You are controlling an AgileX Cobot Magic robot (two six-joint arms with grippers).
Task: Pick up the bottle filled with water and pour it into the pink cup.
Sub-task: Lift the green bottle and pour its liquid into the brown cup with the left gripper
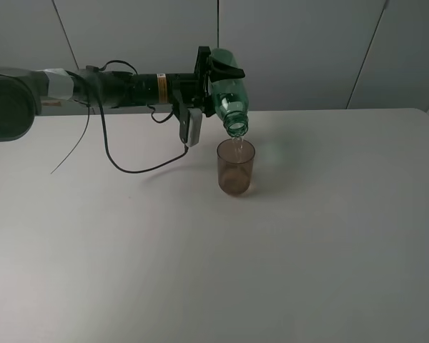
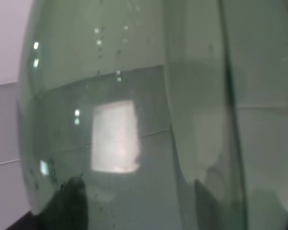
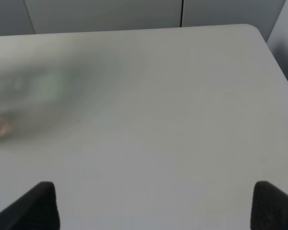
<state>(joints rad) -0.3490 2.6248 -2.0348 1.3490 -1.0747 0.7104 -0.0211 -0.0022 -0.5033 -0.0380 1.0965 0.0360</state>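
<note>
Pouring looked to be the step in hand. The left tool (image 1: 219, 77) was pinching the bottle (image 1: 229, 96), its dark fingers (image 1: 227, 71) clamped across the wide lower body, which left the neck free to tip. The bottle was tilted steeply, mouth downward, directly above the pink cup (image 1: 236, 168), which stood upright on the table (image 1: 200, 279). The mouth hung just over the rim without touching it, near enough that a thin stream of water (image 1: 237, 148) fell inside the cup rather than onto the table. The arm reached in level from the left and high up, giving the bottle room to turn over the cup. A black cable (image 1: 121, 164) sagged below the arm, left of the cup and clear of it.

In the left wrist view the bottle's green wall filled the frame, and the table's back edge showed through it as a slanted line; how much was left to pour was unclear. How full the cup was could not be read.

The right tool (image 3: 156, 206) was spread wide and held nothing, hovering over bare table to the cup's right, probably parked out of the way.

Nothing steadied the cup, so a knock from the neck could have toppled it. The next move called for a slow, steady tilt.
</note>
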